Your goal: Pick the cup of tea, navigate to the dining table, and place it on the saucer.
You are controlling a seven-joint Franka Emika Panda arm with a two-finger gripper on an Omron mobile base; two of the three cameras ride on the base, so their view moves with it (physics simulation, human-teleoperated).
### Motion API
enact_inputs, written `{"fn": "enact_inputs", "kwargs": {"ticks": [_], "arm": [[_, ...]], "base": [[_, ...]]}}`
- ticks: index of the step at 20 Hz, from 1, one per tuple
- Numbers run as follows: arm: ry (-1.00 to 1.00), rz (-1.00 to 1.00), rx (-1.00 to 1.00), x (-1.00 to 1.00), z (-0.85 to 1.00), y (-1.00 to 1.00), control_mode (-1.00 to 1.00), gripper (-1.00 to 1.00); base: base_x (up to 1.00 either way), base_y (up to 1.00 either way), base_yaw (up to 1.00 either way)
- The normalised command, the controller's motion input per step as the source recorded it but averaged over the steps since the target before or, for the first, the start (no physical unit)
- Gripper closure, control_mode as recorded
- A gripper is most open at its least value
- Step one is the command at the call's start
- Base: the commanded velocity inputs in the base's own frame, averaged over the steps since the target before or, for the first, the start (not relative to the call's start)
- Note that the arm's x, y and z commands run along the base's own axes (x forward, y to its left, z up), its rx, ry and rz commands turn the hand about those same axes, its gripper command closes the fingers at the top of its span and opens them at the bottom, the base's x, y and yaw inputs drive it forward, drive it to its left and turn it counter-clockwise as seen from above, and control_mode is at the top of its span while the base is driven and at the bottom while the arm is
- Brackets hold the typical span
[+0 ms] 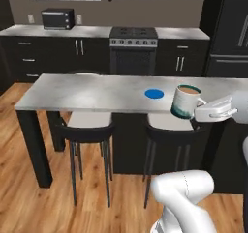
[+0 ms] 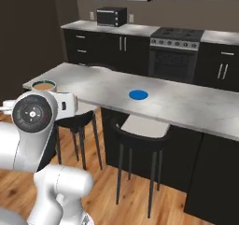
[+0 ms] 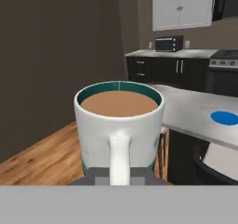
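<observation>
The cup of tea (image 1: 185,101) is a white mug with a teal base band and brown liquid. My gripper (image 1: 199,110) is shut on its handle and holds it upright in the air at the near edge of the dining table (image 1: 87,94). The blue saucer (image 1: 154,94) lies flat on the marble top, a short way left of the cup and farther in. In the hand view the cup (image 3: 118,125) is close up with its handle toward the gripper (image 3: 119,175), and the saucer (image 3: 227,117) is at the right. From the right base, the cup's rim (image 2: 44,85) peeks over my arm and the saucer (image 2: 138,94) is mid-table.
Two black chairs with pale seats (image 1: 89,121) (image 1: 169,123) are tucked under the table's near side. Beyond it runs a black kitchen counter with a toaster oven (image 1: 57,19), a stove (image 1: 133,46) and a dark fridge (image 1: 232,29). Wood floor lies to the left.
</observation>
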Motion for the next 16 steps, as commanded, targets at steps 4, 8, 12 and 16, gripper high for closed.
{"fn": "enact_inputs", "kwargs": {"ticks": [4,8,12,16], "arm": [[0.00,0.00,0.00,0.00,0.00,0.00,1.00,1.00],[0.00,0.00,0.00,0.00,0.00,0.00,1.00,1.00],[0.00,0.00,0.00,0.00,0.00,0.00,1.00,1.00],[0.00,0.00,0.00,0.00,0.00,0.00,1.00,1.00]], "base": [[0.33,1.00,-0.35],[0.38,0.81,-0.26],[0.71,0.26,-0.17],[0.58,0.00,-0.12]]}}
